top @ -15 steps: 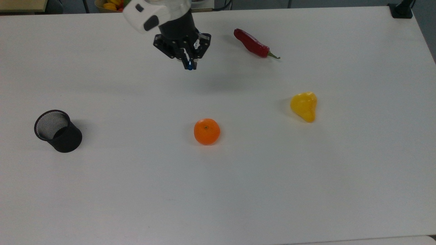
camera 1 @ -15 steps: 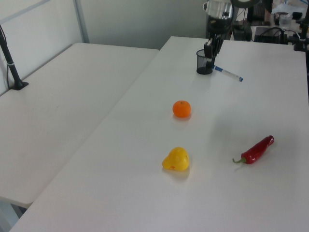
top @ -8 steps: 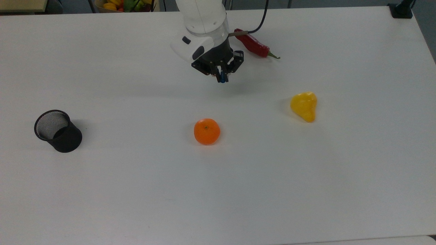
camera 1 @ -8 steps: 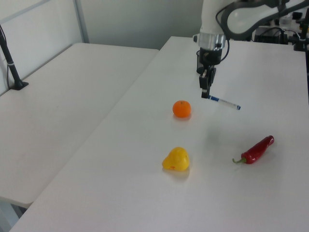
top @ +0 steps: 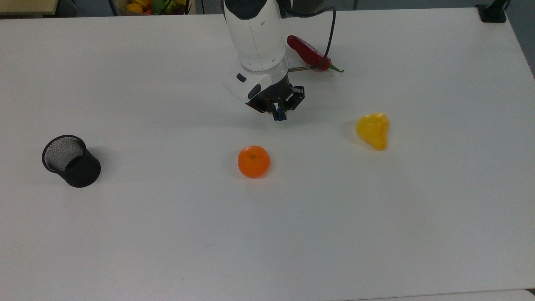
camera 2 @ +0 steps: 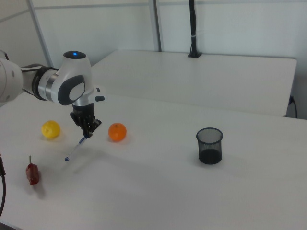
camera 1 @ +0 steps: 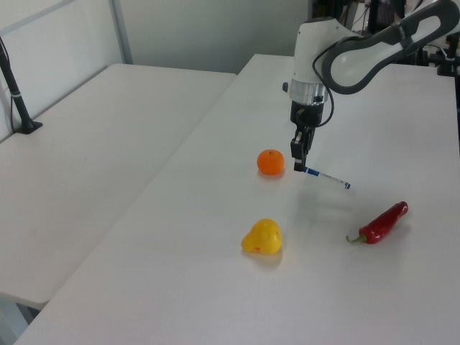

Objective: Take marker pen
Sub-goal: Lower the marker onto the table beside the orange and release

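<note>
The gripper [camera 1: 301,159] is clamped on the blue-capped end of the marker pen [camera 1: 325,177], and the pen hangs clear of the white table [top: 376,234], sloping down and away from the fingers. In the left view the white barrel juts toward the left view's right, its blue far end pointing at the red chilli [camera 1: 384,222]. In the right view the pen [camera 2: 76,148] slants down toward the right view's left, with its shadow on the tabletop beneath it, apart from the barrel.

The pen is carried above the middle of the table, between the orange [top: 253,161] and the chilli [top: 311,54], nearer the far edge in the top view. The yellow pepper [top: 373,130] lies toward the top view's right, and the black mesh pen cup [top: 71,160] stands well apart, near the top view's left edge.

Judging from this, the taking itself looks done: the pen is gripped and lifted. What may remain is only carrying it wherever it is wanted, with the grip near one end leaving the long barrel free to swing.
</note>
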Robot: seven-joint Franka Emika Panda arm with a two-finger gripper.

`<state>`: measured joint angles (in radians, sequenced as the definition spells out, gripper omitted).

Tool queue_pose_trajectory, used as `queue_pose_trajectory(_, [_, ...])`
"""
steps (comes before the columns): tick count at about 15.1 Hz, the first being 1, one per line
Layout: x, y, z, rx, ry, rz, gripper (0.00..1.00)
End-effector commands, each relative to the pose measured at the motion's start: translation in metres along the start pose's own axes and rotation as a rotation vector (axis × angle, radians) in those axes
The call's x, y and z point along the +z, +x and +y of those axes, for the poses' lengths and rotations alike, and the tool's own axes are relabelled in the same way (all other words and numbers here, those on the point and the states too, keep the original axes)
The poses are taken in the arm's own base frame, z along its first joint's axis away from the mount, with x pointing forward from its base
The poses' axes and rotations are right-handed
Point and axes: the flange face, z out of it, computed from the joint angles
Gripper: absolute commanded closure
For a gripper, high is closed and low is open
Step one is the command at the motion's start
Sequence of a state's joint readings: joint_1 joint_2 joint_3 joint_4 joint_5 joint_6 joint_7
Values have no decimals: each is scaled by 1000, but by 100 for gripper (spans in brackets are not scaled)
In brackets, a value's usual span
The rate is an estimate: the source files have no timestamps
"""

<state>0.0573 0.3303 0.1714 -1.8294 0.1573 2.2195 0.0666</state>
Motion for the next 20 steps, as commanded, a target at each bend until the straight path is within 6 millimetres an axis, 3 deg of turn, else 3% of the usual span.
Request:
queue_pose_trajectory(1, [20, -8, 1, -8, -9, 1, 100])
queue_pose_trajectory(4, [30, -8, 1, -10, -11, -14, 91])
queue_pose_trajectory(5, [32, -9, -2, -16, -11, -16, 75])
queue_pose_trajectory(7, [33, -9, -5, -19, -11, -17, 26])
queue_pose_trajectory(9, [33, -9, -4, -17, -11, -17, 0])
queue_pose_trajectory(12, [28, -7, -4, -17, -10, -15, 0])
queue_pose_trajectory(15, [9, -5, -3, -14, -9, 8, 0])
queue_pose_trajectory(17, [-19, -6, -6, -19, -10, 16, 0])
queue_pose_trajectory(20, [-69, -7, 6, 1, -16, -26, 0])
